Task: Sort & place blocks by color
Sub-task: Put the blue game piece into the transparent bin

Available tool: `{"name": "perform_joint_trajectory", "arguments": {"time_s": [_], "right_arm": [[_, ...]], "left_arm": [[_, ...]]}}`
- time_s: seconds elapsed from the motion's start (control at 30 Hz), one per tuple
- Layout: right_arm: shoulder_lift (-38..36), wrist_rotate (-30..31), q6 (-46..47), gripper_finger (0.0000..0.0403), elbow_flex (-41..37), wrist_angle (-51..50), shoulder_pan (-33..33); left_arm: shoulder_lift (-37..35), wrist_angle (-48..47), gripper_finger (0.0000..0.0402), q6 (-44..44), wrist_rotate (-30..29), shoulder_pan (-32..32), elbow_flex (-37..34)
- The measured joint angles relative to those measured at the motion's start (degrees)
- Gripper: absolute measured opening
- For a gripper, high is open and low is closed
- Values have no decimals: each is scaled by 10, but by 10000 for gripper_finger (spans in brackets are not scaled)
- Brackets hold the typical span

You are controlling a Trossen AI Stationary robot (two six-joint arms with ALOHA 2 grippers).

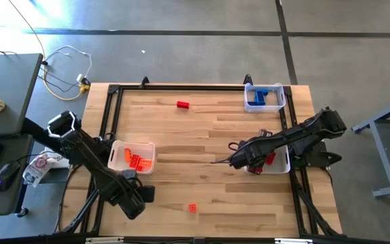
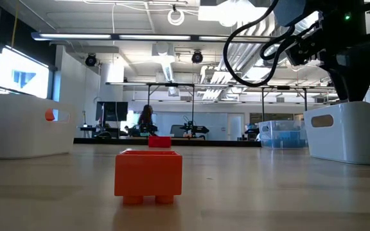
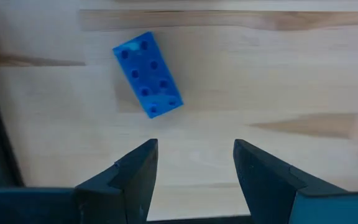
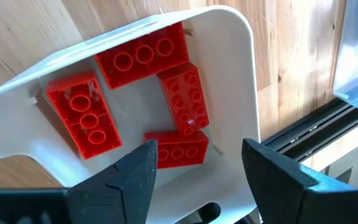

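My left hand [image 3: 194,165] spread wide over the table [image 1: 208,196], blue block [image 3: 148,74] lying just ahead of its fingertips, untouched, my right hand [image 4: 197,165] open above the white tray [image 4: 244,81] holding four red blocks [image 4: 143,56]

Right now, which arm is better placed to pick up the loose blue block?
Left. The left gripper, open, faces the blue block lying on the table, close ahead. The right gripper is open above the white tray of red blocks.
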Motion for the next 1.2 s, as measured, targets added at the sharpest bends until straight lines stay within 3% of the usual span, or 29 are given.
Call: {"name": "perform_joint_trajectory", "arguments": {"time_s": [0.7,1.2], "right_arm": [[0,16,-25,220,0,38,0],[0,16,-30,220,0,39,0]], "left_arm": [[104,-13,197,-13,48,3,0],[116,-21,197,-7,46,29,0]]}}
